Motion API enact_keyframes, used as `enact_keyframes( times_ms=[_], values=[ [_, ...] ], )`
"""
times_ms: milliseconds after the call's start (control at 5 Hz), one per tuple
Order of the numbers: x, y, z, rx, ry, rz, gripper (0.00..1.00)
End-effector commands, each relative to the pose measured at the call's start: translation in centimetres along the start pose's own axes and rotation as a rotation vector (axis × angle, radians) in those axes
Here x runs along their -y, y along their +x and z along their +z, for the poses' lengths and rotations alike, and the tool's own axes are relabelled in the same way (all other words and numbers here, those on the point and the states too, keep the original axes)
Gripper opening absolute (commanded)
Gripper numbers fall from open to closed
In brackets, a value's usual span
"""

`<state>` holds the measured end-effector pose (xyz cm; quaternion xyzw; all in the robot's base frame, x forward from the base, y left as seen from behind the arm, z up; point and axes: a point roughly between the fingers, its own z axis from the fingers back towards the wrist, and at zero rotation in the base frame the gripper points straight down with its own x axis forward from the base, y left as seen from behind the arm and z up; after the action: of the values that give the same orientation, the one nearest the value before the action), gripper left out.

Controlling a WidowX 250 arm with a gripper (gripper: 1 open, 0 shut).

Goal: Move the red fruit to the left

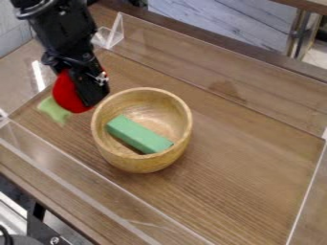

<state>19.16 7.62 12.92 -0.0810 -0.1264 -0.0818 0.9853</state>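
The red fruit (67,93), small, round and bright red, hangs clear of the wooden tabletop (243,115), pinched in the closed black claw (79,88). Its light-green leaves (54,108) point down and to the left, below the red body. The fruit sits just outside the left rim of the wooden bowl (173,153), partly hidden behind the claw's fingers.

Table (243,172): wood grain, glossy sheen. Bowl (128,158): pale wood, smooth, satin. Block (138,134): green, matt. Fruit (67,92): red, smooth, plastic-looking. Walls (307,187): clear plastic. Gripper (83,84): black, matt.
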Motion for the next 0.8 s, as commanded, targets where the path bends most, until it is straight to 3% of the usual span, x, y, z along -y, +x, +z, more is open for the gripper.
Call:
enact_keyframes(
  times_ms=[0, 600],
  values=[
    [-0.3, 0.4, 0.4, 0.024, 0.019, 0.008, 0.00],
    [-2.0, 0.2, -1.0, 0.024, 0.027, 0.083, 0.00]
  ],
)
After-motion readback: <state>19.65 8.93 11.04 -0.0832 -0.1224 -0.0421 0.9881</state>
